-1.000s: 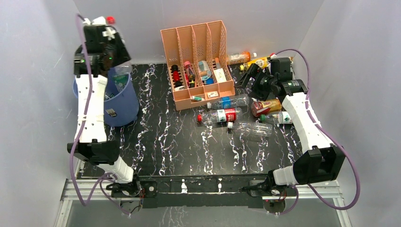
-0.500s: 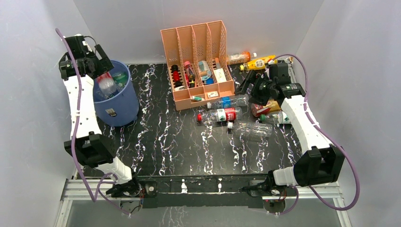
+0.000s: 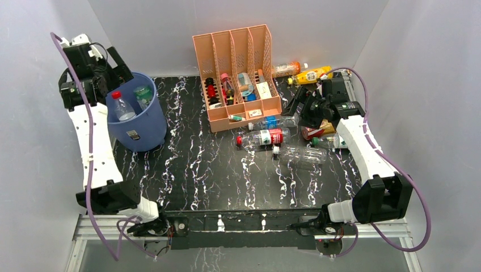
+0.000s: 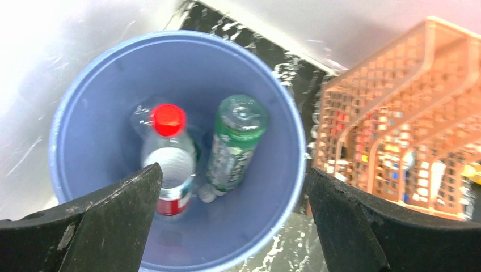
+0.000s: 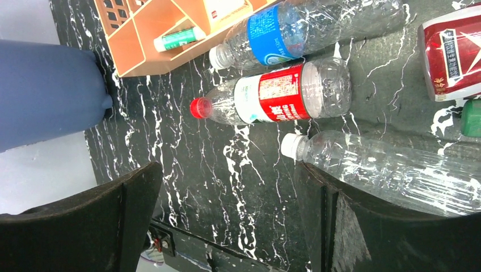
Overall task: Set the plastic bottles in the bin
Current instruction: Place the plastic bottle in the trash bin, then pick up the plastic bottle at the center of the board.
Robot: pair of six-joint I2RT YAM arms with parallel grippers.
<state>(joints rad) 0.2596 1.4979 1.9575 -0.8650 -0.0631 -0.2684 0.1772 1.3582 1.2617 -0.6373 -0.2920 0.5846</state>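
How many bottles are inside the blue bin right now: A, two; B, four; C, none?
B: the left wrist view looks straight down into the bin and shows a red-capped bottle lying beside a green-labelled bottle, with other clear bottles beneath and behind them.

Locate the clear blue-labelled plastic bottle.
The blue-labelled bottle lies right of centre in the top view, between the peach slotted organizer and the red-labelled bottle.

Peach slotted rack (image 3: 231, 48), small items (image 3: 245, 85) inside, stands on the marbled bench (image 3: 198, 164) left of the right pincer (image 3: 299, 106).
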